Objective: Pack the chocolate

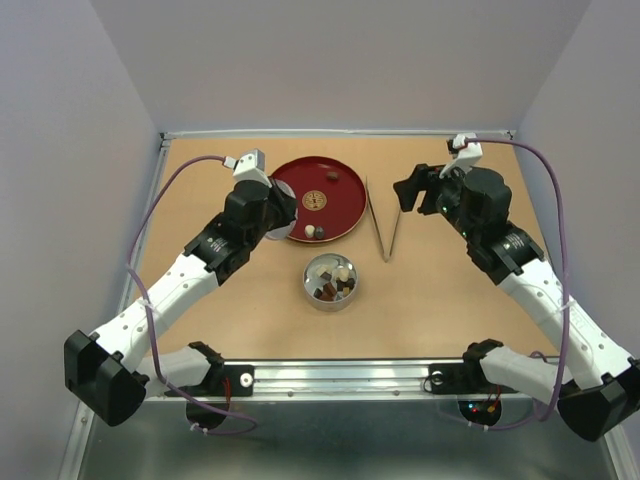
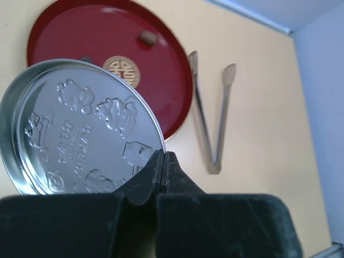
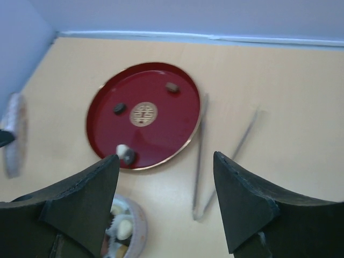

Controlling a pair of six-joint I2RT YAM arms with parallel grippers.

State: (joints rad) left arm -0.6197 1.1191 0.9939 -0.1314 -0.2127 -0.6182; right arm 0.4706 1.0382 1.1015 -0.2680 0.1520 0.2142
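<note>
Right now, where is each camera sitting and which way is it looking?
Top external: above and behind the arms, looking down at the table; both arms show.
Left wrist: on the left arm, looking past the left jaws, shut on the silver lid, toward the red tray and tongs.
Right wrist: on the right arm, looking down between the open right jaws at tray, tongs and tin.
Shared: all three see the red tray and tongs.

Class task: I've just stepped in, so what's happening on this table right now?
The left gripper pinches the silver tin lid by its rim, near the red tray. The right gripper hangs open near the tongs, holding nothing. A few chocolate pieces lie on the tray; more sit in the open round tin.
</note>
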